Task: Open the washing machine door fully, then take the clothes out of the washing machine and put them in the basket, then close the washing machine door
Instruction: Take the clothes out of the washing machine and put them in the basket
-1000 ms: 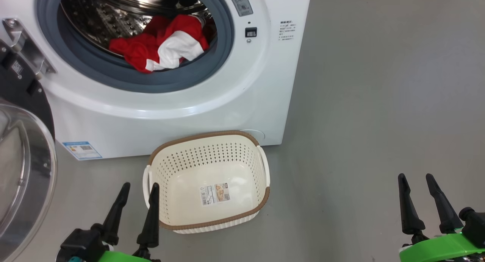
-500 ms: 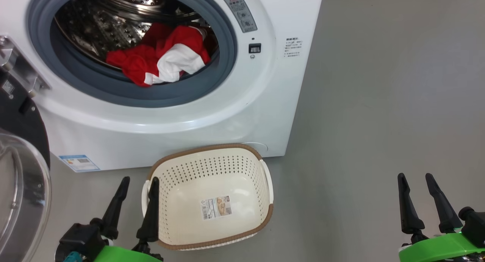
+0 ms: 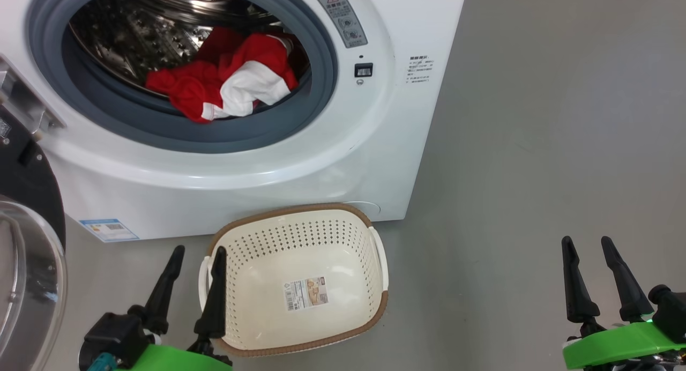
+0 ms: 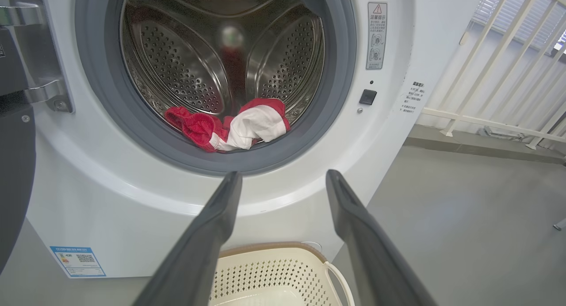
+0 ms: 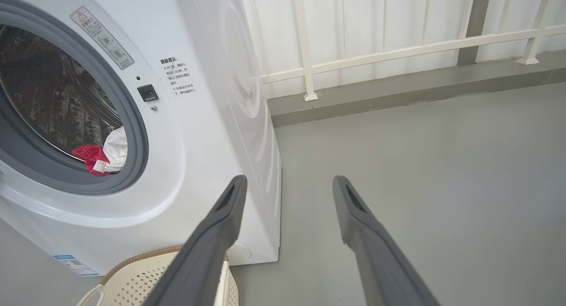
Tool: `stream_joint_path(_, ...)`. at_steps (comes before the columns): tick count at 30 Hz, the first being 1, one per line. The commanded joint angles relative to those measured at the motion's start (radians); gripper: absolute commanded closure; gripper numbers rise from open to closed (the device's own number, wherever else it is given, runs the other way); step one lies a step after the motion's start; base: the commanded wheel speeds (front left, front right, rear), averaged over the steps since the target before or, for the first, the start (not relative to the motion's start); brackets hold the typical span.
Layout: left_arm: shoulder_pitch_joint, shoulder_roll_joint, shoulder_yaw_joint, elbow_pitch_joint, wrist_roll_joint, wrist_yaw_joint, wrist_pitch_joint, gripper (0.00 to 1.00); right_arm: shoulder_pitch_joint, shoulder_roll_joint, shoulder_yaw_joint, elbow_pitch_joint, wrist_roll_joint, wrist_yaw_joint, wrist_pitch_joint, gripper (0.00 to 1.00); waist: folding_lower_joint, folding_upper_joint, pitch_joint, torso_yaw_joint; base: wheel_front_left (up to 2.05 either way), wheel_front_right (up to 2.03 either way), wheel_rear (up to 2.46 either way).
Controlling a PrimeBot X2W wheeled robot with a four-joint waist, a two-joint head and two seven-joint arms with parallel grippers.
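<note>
The white washing machine point(image 3: 300, 162) stands with its door point(image 3: 21, 285) swung open at the far left, glass bowl and black rim partly cut off. Red and white clothes point(image 3: 228, 84) lie at the front of the steel drum, against the grey rubber ring; the clothes point(image 4: 234, 127) sit well beyond my left fingers, and the clothes point(image 5: 101, 158) peek past the ring. The cream basket point(image 3: 257, 237) stands on the floor in front of the machine, nothing in it. My left gripper point(image 3: 196, 253) is open beside the basket's left handle. My right gripper point(image 3: 587, 243) is open over bare floor, far right.
Grey floor point(image 3: 536, 146) spreads to the right of the machine. A white railing point(image 5: 398, 45) on a low kerb runs behind it. The door hinge bracket point(image 4: 44, 93) sits at the machine's left side.
The whole head view has shifted, so the camera moved: the machine and basket sit lower and a bit more to the right in it. Both grippers stay open in about the same spots.
</note>
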Motion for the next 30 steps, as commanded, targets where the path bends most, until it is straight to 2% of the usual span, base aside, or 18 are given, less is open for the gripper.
stream_joint_path(1,-0.041,0.012,0.026,-0.022,0.003,-0.005,-0.005,0.0,-0.037,-0.014,0.026,-0.023,0.012,0.008,-0.007,0.0,0.0,0.0,0.003,-0.001,0.0,0.0,0.0)
stream_joint_path(14,-0.15,0.006,0.034,0.076,0.057,-0.005,-0.005,0.0,-0.079,-0.011,0.041,-0.028,0.024,0.008,-0.007,0.0,0.0,0.0,0.074,-0.031,0.0,0.0,0.0)
stream_joint_path(20,-0.291,0.003,0.055,0.173,0.111,-0.004,-0.005,0.0,-0.102,-0.007,0.053,-0.026,0.032,0.008,-0.007,0.0,0.0,0.0,0.132,-0.061,0.0,0.0,0.0)
stream_joint_path(30,-0.599,0.004,0.074,0.384,0.167,0.024,-0.005,0.0,-0.147,0.004,0.078,-0.02,0.05,0.008,-0.007,0.0,0.0,0.0,0.238,-0.127,0.0,0.0,0.0)
